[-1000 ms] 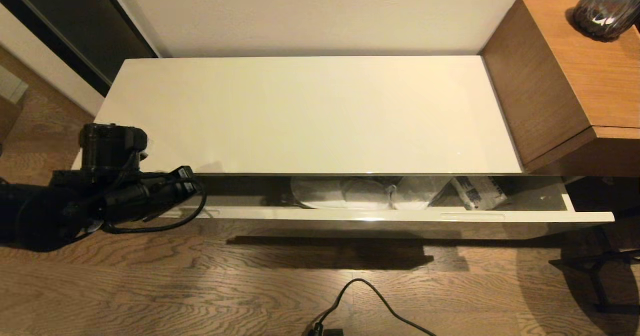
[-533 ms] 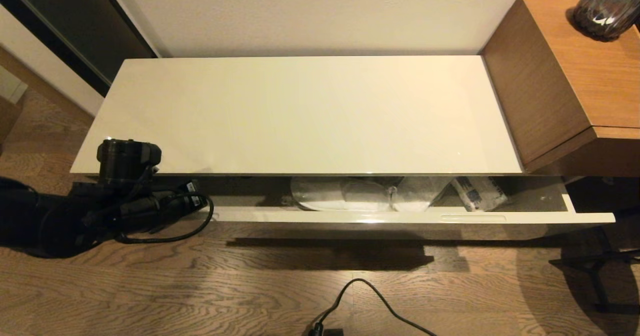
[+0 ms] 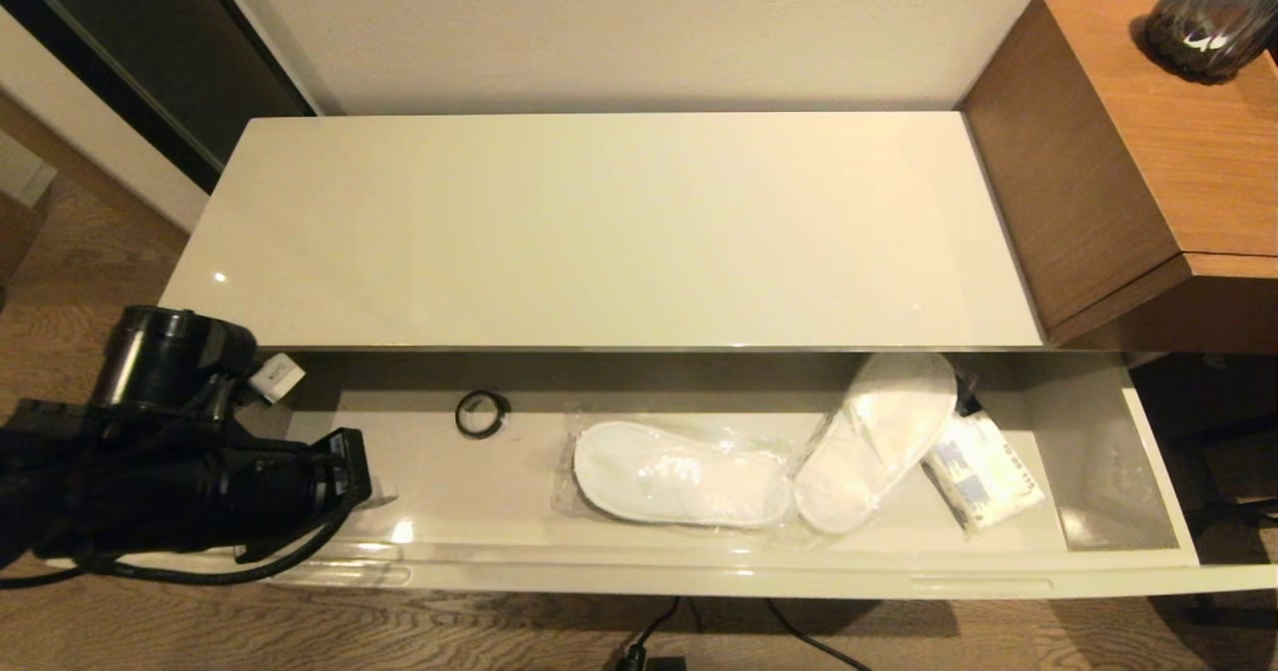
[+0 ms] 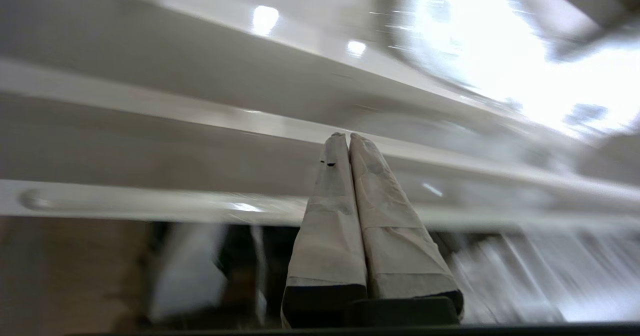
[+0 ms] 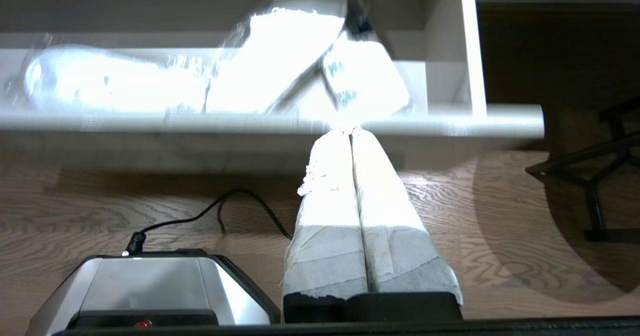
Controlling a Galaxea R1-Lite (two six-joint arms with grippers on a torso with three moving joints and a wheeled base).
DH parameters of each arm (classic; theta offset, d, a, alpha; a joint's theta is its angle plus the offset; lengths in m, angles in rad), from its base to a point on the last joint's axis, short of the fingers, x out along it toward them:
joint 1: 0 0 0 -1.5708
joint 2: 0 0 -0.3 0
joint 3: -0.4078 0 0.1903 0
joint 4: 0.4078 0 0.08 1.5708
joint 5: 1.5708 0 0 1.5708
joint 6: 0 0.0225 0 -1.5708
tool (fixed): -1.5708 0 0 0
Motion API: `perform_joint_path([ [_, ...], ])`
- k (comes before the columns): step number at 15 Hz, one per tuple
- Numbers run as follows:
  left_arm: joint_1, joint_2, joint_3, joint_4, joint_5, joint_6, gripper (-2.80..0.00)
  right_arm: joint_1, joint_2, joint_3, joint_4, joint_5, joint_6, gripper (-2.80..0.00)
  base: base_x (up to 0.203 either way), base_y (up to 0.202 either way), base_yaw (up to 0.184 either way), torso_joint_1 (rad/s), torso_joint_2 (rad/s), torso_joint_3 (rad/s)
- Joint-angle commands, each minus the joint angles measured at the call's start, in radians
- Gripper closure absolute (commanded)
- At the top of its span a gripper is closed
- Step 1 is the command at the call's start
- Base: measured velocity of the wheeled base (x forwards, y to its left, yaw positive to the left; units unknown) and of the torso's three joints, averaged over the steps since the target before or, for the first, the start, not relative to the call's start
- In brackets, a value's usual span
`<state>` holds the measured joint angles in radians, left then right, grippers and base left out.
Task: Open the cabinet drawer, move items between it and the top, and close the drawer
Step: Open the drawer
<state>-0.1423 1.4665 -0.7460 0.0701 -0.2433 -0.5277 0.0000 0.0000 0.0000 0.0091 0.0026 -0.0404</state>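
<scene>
Holding: I have the left gripper [image 4: 348, 136] pressed shut on nothing, at the left end of the cabinet drawer [image 3: 699, 576], over its front edge.
Right gripper [image 5: 350, 131]: closed too, empty, low before the drawer's right part.
Drawer: I see it pulled wide open below the top [image 3: 599, 222].
Slippers [image 3: 759, 466]: mid-drawer, in plastic.
Tape roll [image 3: 481, 413]: left of the slippers, near the drawer's back.
Packet [image 3: 983, 471]: just right of the slippers.
</scene>
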Motion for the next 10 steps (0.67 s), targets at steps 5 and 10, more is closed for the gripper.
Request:
perform_joint_path([
  [5,0.0,-0.231,-0.028,0.205,-0.081,-0.086,0.0,0.0,0.002,0.002,0.0,0.0,-0.001,0.0,0.0,0.0,0.0,0.0,0.0,0.0],
  [10,-0.009,-0.289,-0.127,0.478,-0.158,-0.035,0.0,0.0,0.002,0.002,0.0,0.0,-0.001,0.0,0.0,0.0,0.0,0.0,0.0,0.0],
])
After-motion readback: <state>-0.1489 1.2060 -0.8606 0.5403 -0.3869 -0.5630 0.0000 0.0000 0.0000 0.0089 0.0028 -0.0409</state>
